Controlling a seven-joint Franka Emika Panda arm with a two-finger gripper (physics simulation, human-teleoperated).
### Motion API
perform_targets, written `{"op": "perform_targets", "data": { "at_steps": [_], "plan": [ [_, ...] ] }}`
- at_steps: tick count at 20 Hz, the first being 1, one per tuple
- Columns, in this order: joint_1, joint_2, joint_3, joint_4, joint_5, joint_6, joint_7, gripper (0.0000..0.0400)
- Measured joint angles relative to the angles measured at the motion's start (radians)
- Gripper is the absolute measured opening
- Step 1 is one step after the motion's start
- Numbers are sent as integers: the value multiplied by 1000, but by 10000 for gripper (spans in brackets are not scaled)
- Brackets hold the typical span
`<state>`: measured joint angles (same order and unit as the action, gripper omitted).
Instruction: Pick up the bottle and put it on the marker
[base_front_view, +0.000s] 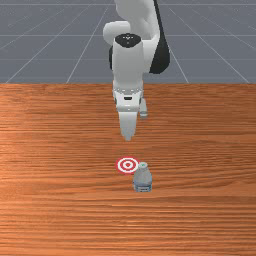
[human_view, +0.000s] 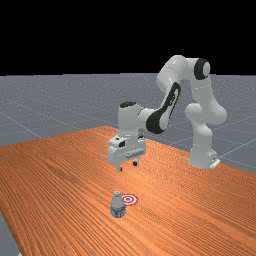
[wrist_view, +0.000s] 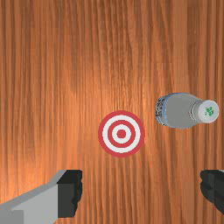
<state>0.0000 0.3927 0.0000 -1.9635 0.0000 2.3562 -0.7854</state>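
- Above the table, the gripper is set wide, holding nothing.
- The bottle stands upright just beside the target marker.
- Its body is grey; its white cap bears green print.

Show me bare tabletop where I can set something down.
Bare tabletop lies to the front view's left of the target marker and to the front view's right of the bottle. Crowded: between those two, and beneath the raised gripper.
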Motion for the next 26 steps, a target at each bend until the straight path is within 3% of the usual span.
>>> {"op": "perform_targets", "data": {
  "at_steps": [1,2,3,5,6,7,8,10,14,15,16,18,21,26],
  "plan": [
    [0,-15,0,3,0,-31,0,243],
    [7,-22,2,9,-2,-31,22,148],
    [21,-21,6,11,-5,-32,45,90],
    [51,-17,17,18,-11,-34,90,33],
    [57,-6,24,35,-5,-41,84,177],
    [60,-5,25,37,-6,-41,90,265],
    [63,-4,27,38,-4,-41,93,318],
    [73,8,28,63,-9,-78,108,370],
    [51,-49,50,59,57,-114,55,396],
    [67,-74,30,18,-1,-42,89,398],
    [59,-77,27,14,1,-39,74,399],
    [46,-26,32,106,1,-122,20,400],
    [60,6,16,163,-23,-152,82,400],
    [46,-6,28,168,13,-165,54,400]
  ]
}}
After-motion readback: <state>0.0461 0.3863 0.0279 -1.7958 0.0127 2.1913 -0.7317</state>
